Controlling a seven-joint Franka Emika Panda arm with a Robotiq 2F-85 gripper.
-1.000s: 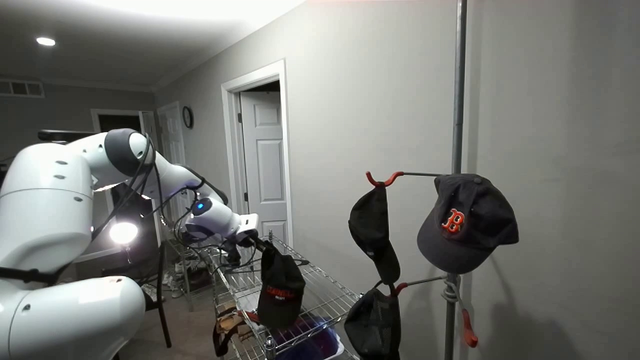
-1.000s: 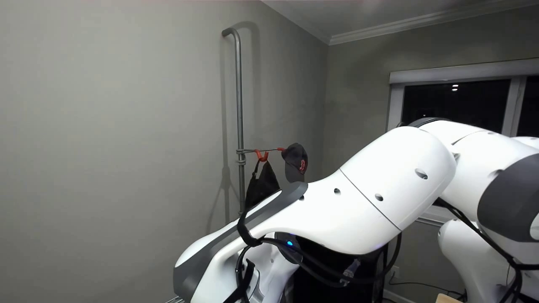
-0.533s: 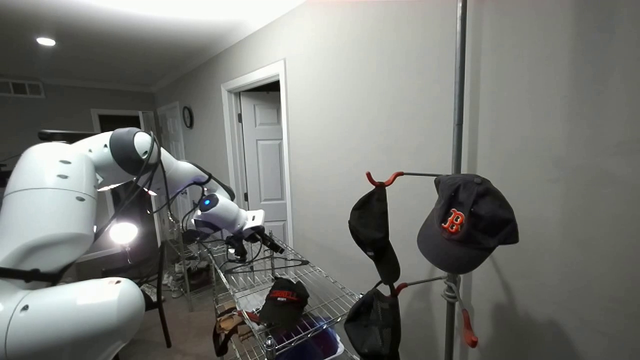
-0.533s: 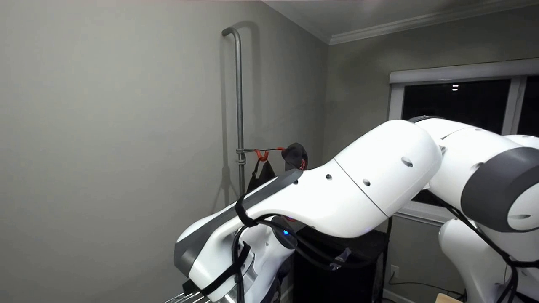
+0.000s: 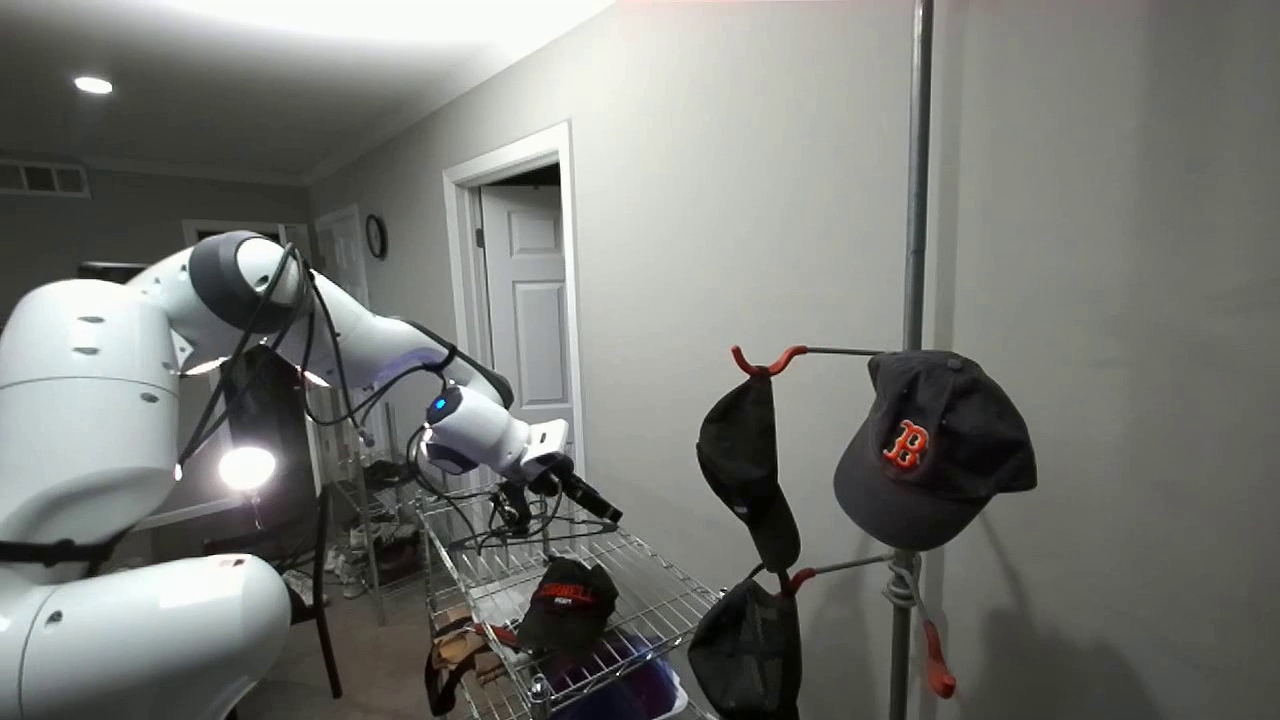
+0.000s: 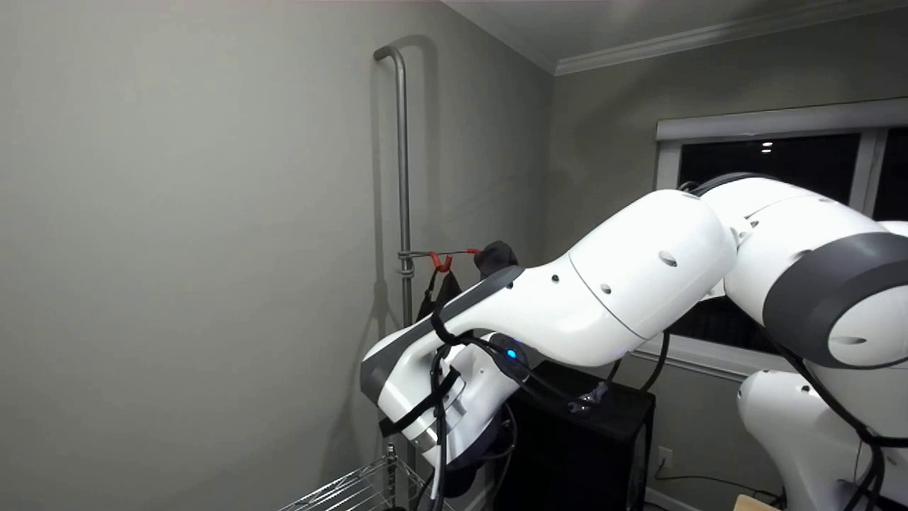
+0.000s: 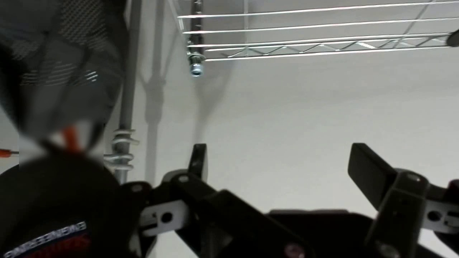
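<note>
While the claw hangs higher than the shelf, its two fingers stand wide apart, and I see nothing pinched between them. The Cornell cap lies on that shelf, lower than the claw and not touching it. Its brim seems to point to the end of the shelf nearest me, with red letters showing above the brim. To me, the big thing here is where the claw aims: it slants down toward the wall, so the Cornell cap sits below that line and does not show in the wrist view. The black cap is off to one side, on a red hook. It hangs long ways up and down, brim at the bottom, and the mesh cap hangs under it. Both show on the left side of the wrist view, and the claw looks to be apart from them. I see just one arm.
</note>
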